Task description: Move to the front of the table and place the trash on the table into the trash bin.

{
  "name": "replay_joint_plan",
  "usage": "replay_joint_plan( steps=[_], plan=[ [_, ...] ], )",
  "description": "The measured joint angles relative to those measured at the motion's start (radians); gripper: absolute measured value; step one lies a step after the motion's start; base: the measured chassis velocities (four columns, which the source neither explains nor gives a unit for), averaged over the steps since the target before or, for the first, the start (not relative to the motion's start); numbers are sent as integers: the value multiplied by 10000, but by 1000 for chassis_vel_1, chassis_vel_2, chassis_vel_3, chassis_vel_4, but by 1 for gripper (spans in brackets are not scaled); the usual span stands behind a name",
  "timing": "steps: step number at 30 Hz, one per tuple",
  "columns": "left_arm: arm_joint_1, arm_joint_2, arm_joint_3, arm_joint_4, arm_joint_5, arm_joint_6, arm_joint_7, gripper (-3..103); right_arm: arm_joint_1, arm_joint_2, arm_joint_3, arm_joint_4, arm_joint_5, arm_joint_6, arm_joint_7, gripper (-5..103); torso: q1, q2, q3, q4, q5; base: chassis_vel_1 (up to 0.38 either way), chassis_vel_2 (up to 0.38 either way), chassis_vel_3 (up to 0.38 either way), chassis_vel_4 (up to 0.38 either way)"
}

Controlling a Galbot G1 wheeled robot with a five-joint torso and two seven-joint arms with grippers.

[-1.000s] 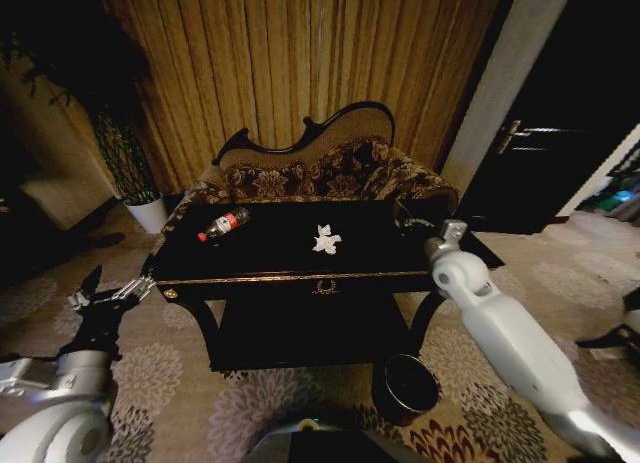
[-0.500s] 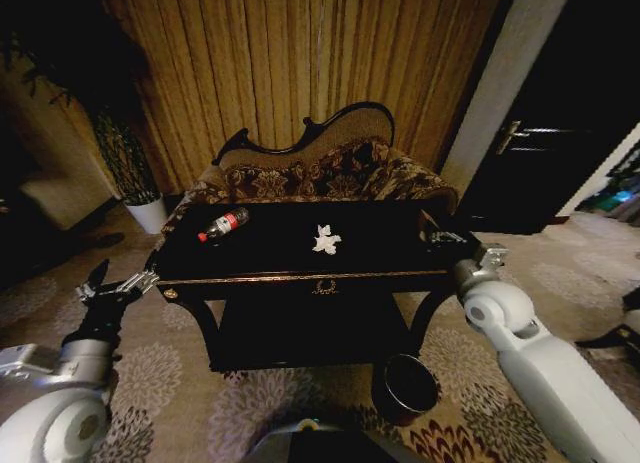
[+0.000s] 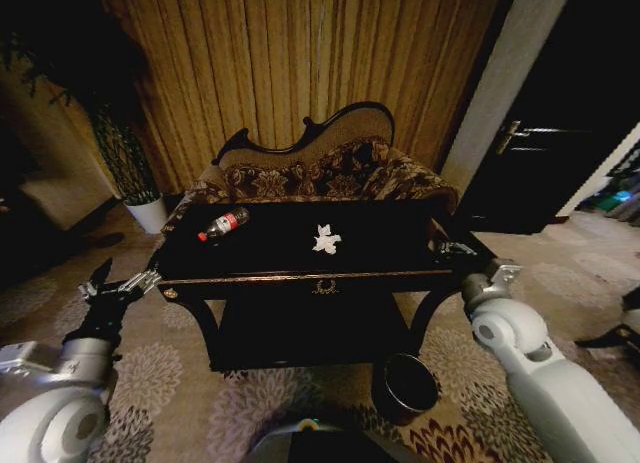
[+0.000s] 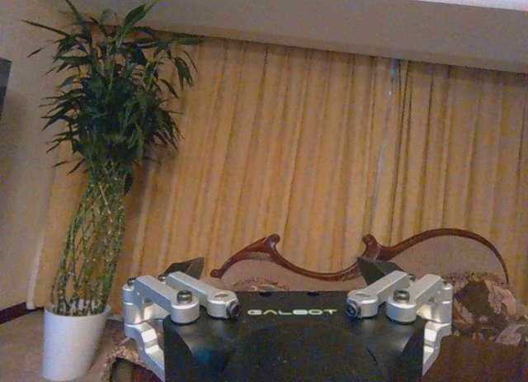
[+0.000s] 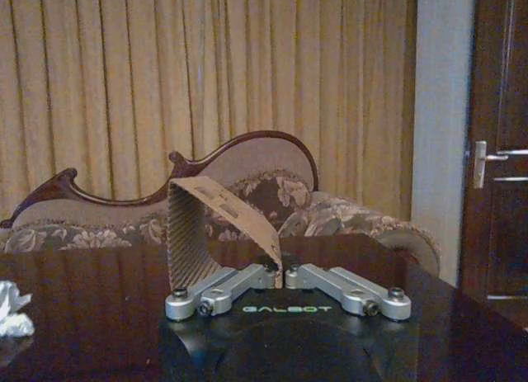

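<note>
The glossy black table [image 3: 300, 277] stands straight ahead. On its top lie a clear bottle with a red label [image 3: 222, 224] at the left and a crumpled white paper wad [image 3: 326, 240] near the middle. The dark round trash bin [image 3: 405, 388] sits on the carpet by the table's front right leg. My right gripper [image 3: 452, 249] hovers at the table's right end. In the right wrist view it [image 5: 283, 271] is shut, and a bent tan ridged scrap [image 5: 198, 225] sticks up from its fingers. My left gripper [image 3: 118, 286] hangs open off the table's left front corner.
An ornate sofa [image 3: 320, 173] stands right behind the table, with curtains beyond it. A tall plant in a white pot [image 3: 150, 213] stands at the back left. A dark door [image 3: 540, 153] is at the right. Patterned carpet lies open on both sides of the table.
My right arm has drawn back from over the table's right end, moving right and toward me. The left gripper has hardly shifted. Bottle, paper wad and bin lie as before.
</note>
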Motion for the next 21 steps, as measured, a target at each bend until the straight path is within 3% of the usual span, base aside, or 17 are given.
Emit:
replay_joint_plan(
  steps=[21],
  plan=[
    [-4, -74, 29, -109, 33, -24, 35, 100, -1, 303, -201, -253, -171, 93, -18, 0, 0, 1, 0, 1, 0, 110, -104, -110, 103]
  ],
)
